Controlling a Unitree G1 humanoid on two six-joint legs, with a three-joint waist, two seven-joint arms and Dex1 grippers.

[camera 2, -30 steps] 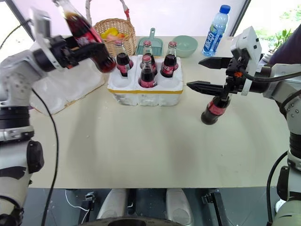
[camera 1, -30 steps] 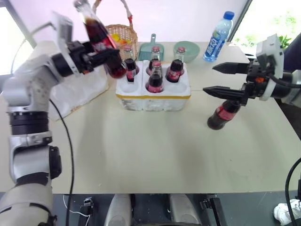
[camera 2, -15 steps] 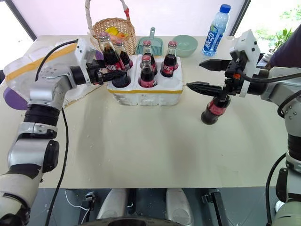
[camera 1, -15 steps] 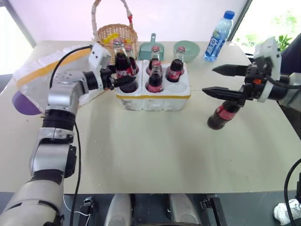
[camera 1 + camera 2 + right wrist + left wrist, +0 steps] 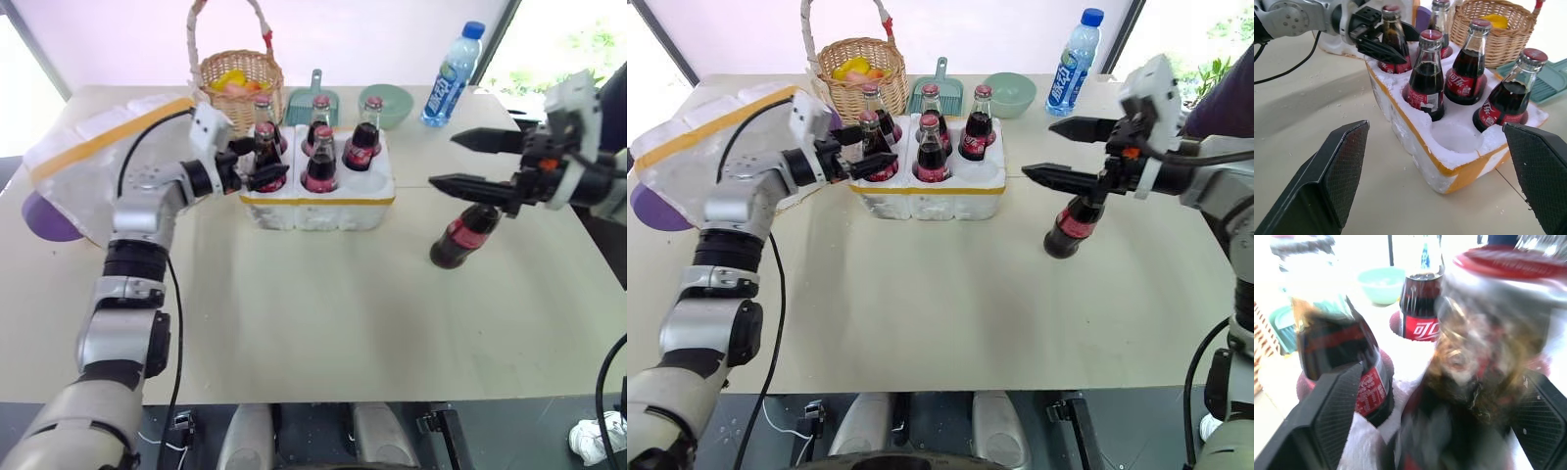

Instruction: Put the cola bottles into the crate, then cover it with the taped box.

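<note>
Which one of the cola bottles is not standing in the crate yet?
The cola bottle on the bare table, just below the open right end effector. The other five stand in wells of the crate; it alone is outside, to the crate's right.

I see a pale beige worktop (image 5: 323, 323) scattered with tiny white crumbs, filling most of my view. Behind it, at twelve o'clock, stands a plain white wall (image 5: 372, 39). Bright daylight pours through windows at ten o'clock and two o'clock (image 5: 573, 39), with green foliage outside. Dark grey floor (image 5: 490, 436) shows at six o'clock.
</note>
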